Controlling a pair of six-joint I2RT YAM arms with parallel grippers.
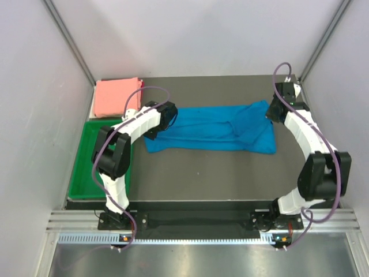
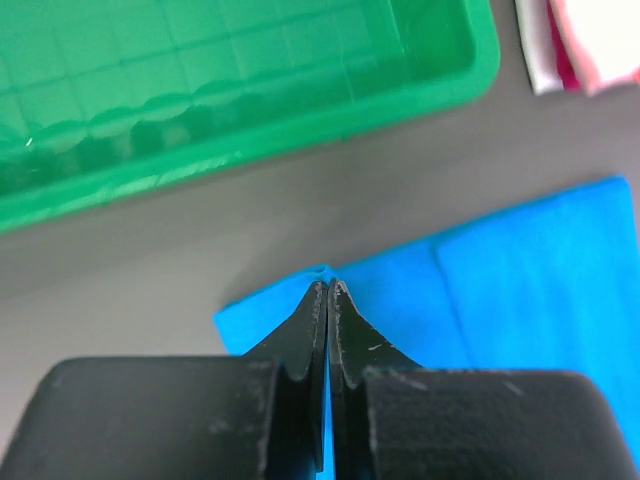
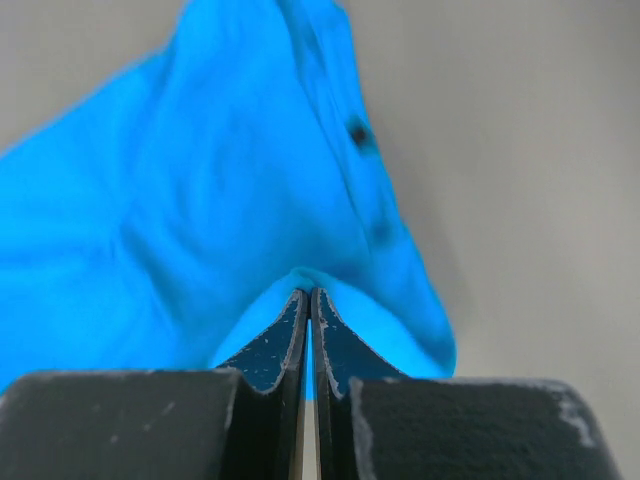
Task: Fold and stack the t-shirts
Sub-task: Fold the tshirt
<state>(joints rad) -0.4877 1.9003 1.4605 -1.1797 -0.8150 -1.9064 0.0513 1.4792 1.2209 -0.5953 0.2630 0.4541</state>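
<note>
The blue shirt (image 1: 213,130) lies as a long, rumpled band across the middle of the counter (image 1: 202,173), and both arms sit at its ends. The left jaws are pressed together on a small peak of cloth at the shirt's left edge, and the right jaws are pressed together on a raised fold at the far right corner. Each seems to pinch only a thin bite of fabric. The pink shirt (image 1: 117,96) is already folded at the far left corner, just beyond the green tray (image 1: 86,167). The step in hand looks like a fold of the blue shirt. To do it well, both arms should rise together and at the same pace, so the cloth hangs taut between them and does not sag or twist. They should carry the held edge across in one even sweep, then lower it flat before letting go. The main risk is a thin pinch slipping out, or one arm leading and dragging the shirt askew – the bunched right end looks the likelier place for a crooked crease.
</note>
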